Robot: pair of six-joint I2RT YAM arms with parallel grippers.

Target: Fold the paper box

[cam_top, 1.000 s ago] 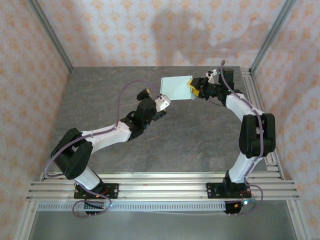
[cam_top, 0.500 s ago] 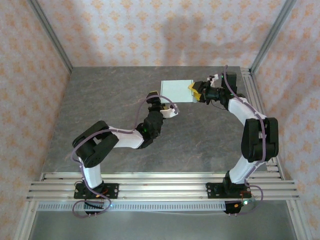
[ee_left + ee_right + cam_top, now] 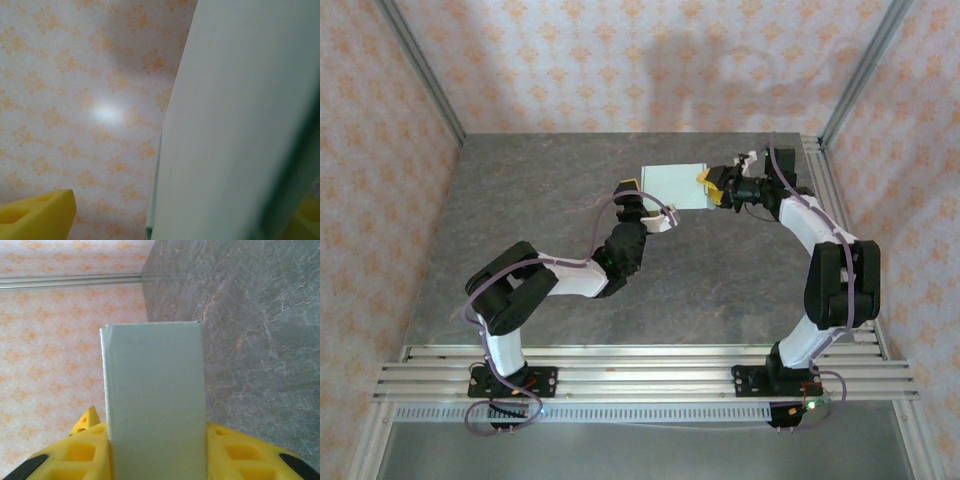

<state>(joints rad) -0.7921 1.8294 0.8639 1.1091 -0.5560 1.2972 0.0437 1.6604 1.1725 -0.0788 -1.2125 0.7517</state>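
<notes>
Over the last second, folded the left arm up, drawing its elbow in from the table's left side toward the middle. Brought the left gripper (image 3: 648, 203) up to the near-left corner of the paper box (image 3: 675, 185), which now sits between its fingers (image 3: 35, 215). Shifted that box and the right gripper (image 3: 712, 187) slightly toward the near edge.

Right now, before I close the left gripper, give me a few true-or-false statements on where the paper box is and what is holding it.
1. The right gripper holds the paper box between its yellow fingers. True.
2. The left gripper is clamped shut on the box. False: its jaws are open, with a gap between its yellow finger and the card.
3. The box sits by the arm bases. False: it is toward the far side of the table.
4. The left gripper is at the box's near-left corner. True.
</notes>
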